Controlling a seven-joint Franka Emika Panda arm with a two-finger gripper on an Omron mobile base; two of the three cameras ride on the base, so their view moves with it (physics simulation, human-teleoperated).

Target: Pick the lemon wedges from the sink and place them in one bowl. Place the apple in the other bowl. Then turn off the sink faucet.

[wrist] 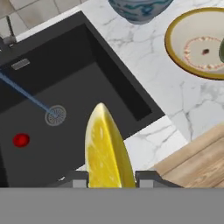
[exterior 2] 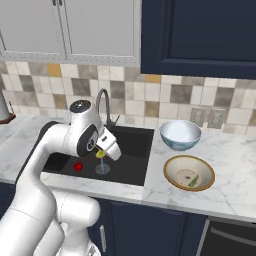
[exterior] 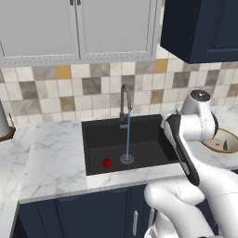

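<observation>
The claw (wrist: 111, 178) gripped a glossy yellow wedge (wrist: 106, 148) above the matte black sink (wrist: 65, 78). A round red apple (wrist: 21, 140) lay on the sink floor near the grey drain (wrist: 56, 115). On the marble bench (exterior 2: 235, 165), a darker wedge (exterior 2: 193, 183) rested in the tan-rimmed bowl (exterior 2: 189, 173), beside the blue bowl (exterior 2: 180, 134). The curved faucet (exterior: 124, 100) ran water.

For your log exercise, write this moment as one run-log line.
fingers: shut on yellow lemon wedge, above sink | olive wedge: in tan bowl | apple: in sink | faucet: running
</observation>
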